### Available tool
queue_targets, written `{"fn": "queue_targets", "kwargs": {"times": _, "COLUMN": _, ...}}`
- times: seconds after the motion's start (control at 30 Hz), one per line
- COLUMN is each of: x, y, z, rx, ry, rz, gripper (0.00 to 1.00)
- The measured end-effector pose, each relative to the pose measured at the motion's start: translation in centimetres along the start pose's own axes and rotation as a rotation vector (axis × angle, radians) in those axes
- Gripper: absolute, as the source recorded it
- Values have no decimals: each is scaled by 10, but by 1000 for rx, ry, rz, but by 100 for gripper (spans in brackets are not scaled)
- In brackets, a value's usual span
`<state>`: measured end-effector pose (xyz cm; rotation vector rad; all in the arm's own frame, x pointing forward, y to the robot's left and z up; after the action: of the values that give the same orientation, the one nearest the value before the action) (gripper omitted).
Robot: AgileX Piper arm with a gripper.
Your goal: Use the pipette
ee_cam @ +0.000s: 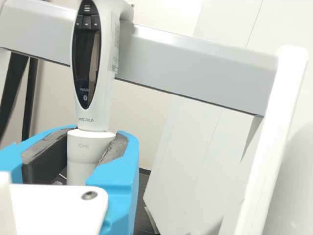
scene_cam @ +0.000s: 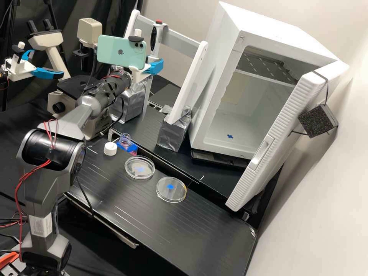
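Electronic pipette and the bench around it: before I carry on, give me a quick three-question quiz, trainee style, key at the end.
1. True or false: the white screw cap is screwed onto the clear bottle.
2. Where is the electronic pipette?
a) lying on the bench
b) between the fingers of the end effector
c) inside the cabinet
3. Fill in: the door of the white cabinet stands ____.
Key: 1 false; 2 b; 3 open

A laboratory, shown by two petri dishes point(scene_cam: 139, 173), a small bottle point(scene_cam: 125, 142) and an electronic pipette point(ee_cam: 86, 63).
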<state>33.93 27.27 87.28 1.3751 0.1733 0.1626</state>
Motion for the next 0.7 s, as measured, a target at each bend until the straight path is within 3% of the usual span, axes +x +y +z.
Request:
{"fn": "queue_targets", "kwargs": {"times": 0.33, "x": -3, "y": 6, "z": -4, "rx": 67, "ry": 33, "rz": -15, "gripper": 0}}
{"fn": "queue_targets", "kwargs": {"times": 0.67, "x": 1, "y": 32, "z": -1, "rx": 109, "ry": 31, "rz": 58, "gripper": 0}}
{"fn": "queue_targets", "kwargs": {"times": 0.7, "x": 1, "y": 35, "z": 0, "rx": 124, "ry": 30, "rz": 67, "gripper": 0}}
